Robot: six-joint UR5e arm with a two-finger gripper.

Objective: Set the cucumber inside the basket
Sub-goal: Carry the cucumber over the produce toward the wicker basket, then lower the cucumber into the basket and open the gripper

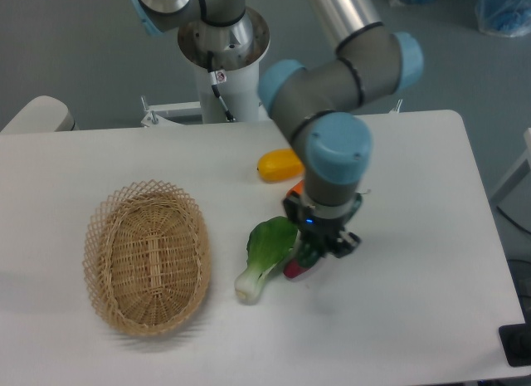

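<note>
Gripper at a dark green item, grip state unclear; basket well off to its side, unfilled; carry and drop remain.

You get bright, even overhead light. Tabletop near washed-out white, mild glare. Soft faint shadows under basket and below claw. Whole frame slightly soft, low resolution; fine detail at claw smeared. Background floor dimmer, blue-grey cast. No obvious edge distortion.

Tool well above surface, fingers hidden; bok choy just left; basket far left; yellow item behind.
</note>
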